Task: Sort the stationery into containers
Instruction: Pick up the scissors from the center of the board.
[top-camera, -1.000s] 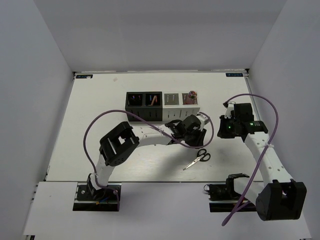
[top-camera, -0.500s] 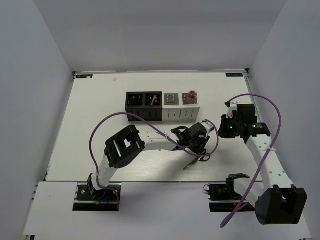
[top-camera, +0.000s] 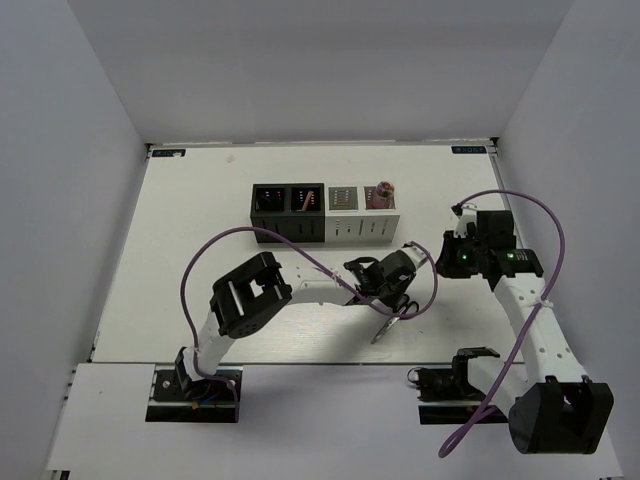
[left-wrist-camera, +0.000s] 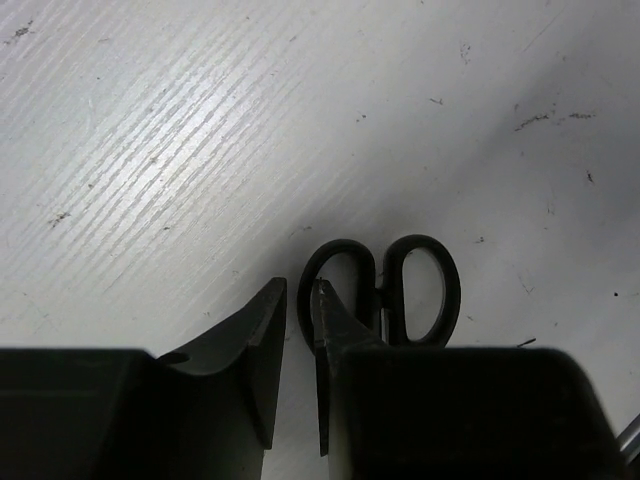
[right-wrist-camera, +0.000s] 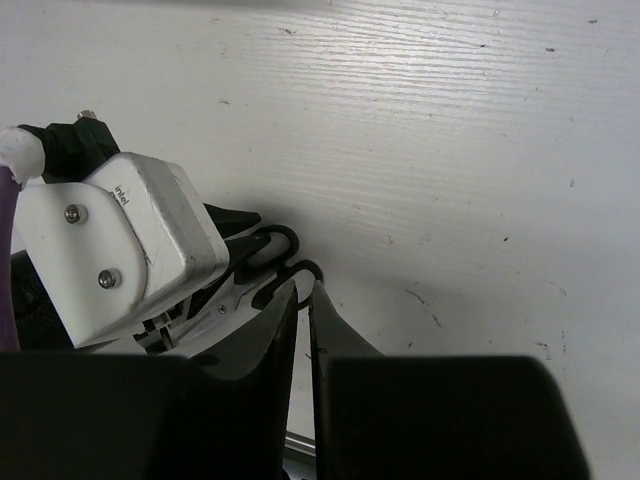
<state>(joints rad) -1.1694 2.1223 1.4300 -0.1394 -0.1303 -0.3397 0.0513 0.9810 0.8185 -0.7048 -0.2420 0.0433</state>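
The black-handled scissors lie on the table in front of the containers. My left gripper is down over their handles. In the left wrist view one finger of my left gripper sits inside a handle loop of the scissors. The loop's rim lies in the narrow gap between the jaws. My right gripper hovers just to the right, shut and empty. In the right wrist view it points at the scissor handles. Two black containers and two white containers stand in a row behind.
The rightmost white box holds a pink-topped item. An orange bit shows inside the right black box. The left arm's white wrist housing fills the left of the right wrist view. Purple cables loop over both arms.
My left gripper has come down onto the scissor handles. My right gripper has shifted slightly.
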